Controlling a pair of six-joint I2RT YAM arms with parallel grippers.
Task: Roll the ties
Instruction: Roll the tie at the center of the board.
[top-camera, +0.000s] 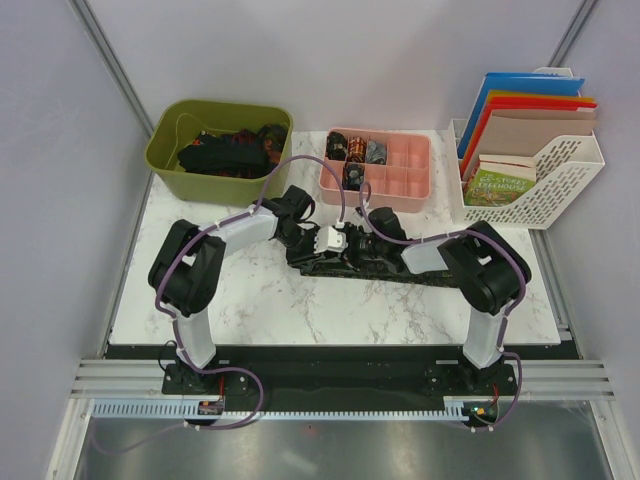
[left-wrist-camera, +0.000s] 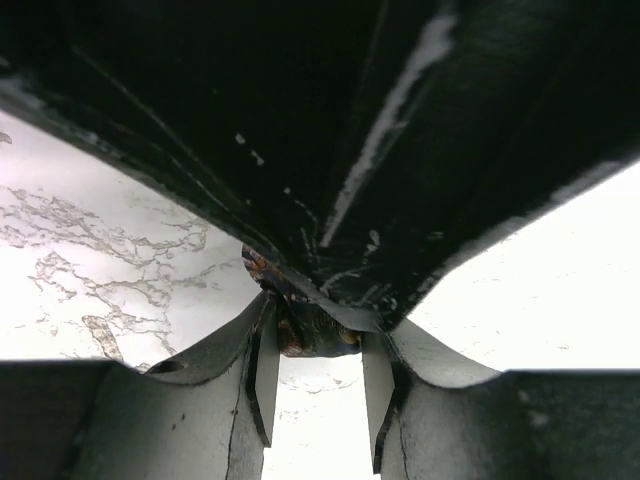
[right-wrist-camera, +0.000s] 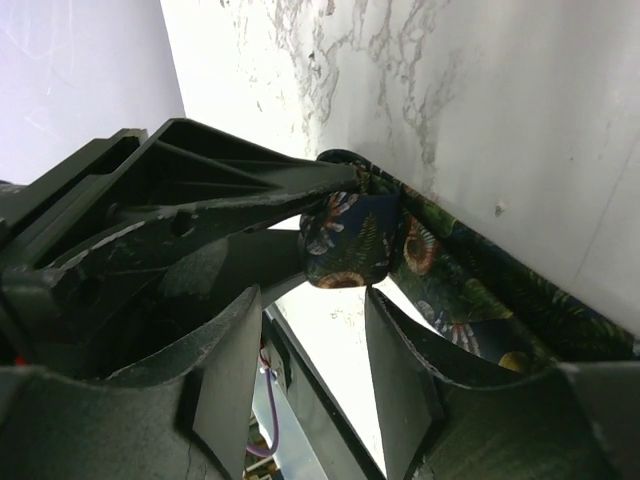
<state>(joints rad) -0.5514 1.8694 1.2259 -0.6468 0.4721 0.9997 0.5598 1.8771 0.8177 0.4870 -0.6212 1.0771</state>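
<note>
A dark tie (top-camera: 420, 272) with a leaf and shell pattern lies flat across the middle of the marble table. Both grippers meet over its left part. My left gripper (top-camera: 322, 240) (left-wrist-camera: 318, 335) is shut on the tie's rolled end (left-wrist-camera: 312, 335), which fills the gap between its fingertips. My right gripper (top-camera: 365, 235) (right-wrist-camera: 312, 300) is partly open. The rolled end (right-wrist-camera: 350, 245) sits just beyond its tips, and the tie's flat length (right-wrist-camera: 470, 300) runs past its right finger. The left gripper's black finger (right-wrist-camera: 200, 195) reaches in to the roll.
A green bin (top-camera: 168, 152) at the back left holds a heap of loose ties (top-camera: 225, 155). A pink compartment tray (top-camera: 415, 190) at the back centre holds four rolled ties (top-camera: 355, 152). A white file rack (top-camera: 565, 180) with folders and books stands at the back right.
</note>
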